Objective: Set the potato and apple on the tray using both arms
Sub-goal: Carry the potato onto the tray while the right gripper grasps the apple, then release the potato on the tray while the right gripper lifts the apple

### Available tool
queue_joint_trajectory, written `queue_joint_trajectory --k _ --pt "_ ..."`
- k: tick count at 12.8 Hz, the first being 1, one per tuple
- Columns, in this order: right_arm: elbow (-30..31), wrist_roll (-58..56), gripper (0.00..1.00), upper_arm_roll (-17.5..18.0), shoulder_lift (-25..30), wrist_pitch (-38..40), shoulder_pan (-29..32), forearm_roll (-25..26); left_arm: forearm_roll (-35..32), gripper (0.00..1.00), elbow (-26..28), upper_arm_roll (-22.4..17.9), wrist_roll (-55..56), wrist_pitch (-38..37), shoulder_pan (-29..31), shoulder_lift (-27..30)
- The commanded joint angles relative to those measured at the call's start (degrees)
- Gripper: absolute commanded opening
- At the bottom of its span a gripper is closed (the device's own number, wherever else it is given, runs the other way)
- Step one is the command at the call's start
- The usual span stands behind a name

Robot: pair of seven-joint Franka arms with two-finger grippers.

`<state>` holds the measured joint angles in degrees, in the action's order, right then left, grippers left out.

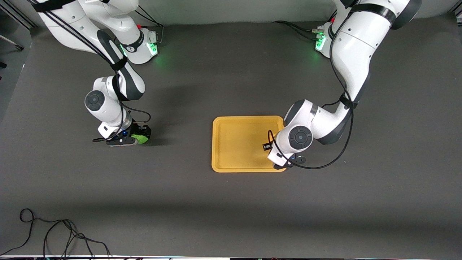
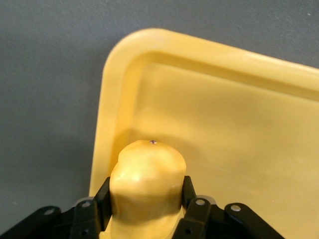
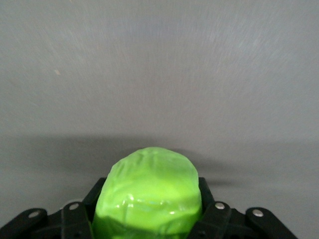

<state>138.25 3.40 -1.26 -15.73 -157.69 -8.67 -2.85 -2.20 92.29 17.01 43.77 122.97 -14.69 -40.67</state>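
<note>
My left gripper [image 2: 147,196] is shut on the yellow-tan potato [image 2: 147,177] and holds it low over the yellow-orange tray [image 2: 224,124], just inside a rounded corner. In the front view the left gripper [image 1: 287,163] is over the tray [image 1: 238,144] at its corner toward the left arm's end and nearer the camera; the wrist hides the potato there. My right gripper [image 3: 149,201] is shut on the bright green apple [image 3: 149,186]. It is low at the dark table toward the right arm's end [image 1: 134,139], well apart from the tray. The apple [image 1: 142,138] shows beside the fingers. I cannot tell whether it touches the table.
The dark grey table mat [image 1: 180,202] spreads around the tray. A loose black cable [image 1: 54,231] lies at the table's corner nearest the camera, toward the right arm's end. Both arm bases stand along the top edge.
</note>
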Motion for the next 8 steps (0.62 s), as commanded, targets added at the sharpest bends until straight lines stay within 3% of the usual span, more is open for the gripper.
queue_joint_trajectory --k 1,2,5,8 --pt "-3.8 -2.1 0.43 -0.6 7.8 10.2 -0.4 -0.9 -1.8 0.61 -1.3 -0.7 1.7 -0.8 -0.9 0.1" --pt "-7.5 -2.1 0.43 -0.8 9.4 16.3 -0.4 -0.8 -2.9 0.90 -1.3 -0.7 1.6 -1.0 -1.0 0.1" --pt "-24.1 -1.5 0.43 -0.9 10.6 39.5 -0.3 -0.8 -4.4 0.98 -1.4 -0.6 1.3 -1.7 -1.1 0.7" --pt "-35.9 -1.2 0.43 -1.4 10.6 52.8 -0.4 -0.8 -4.5 1.00 -1.8 -0.8 0.5 -7.8 0.2 4.8"
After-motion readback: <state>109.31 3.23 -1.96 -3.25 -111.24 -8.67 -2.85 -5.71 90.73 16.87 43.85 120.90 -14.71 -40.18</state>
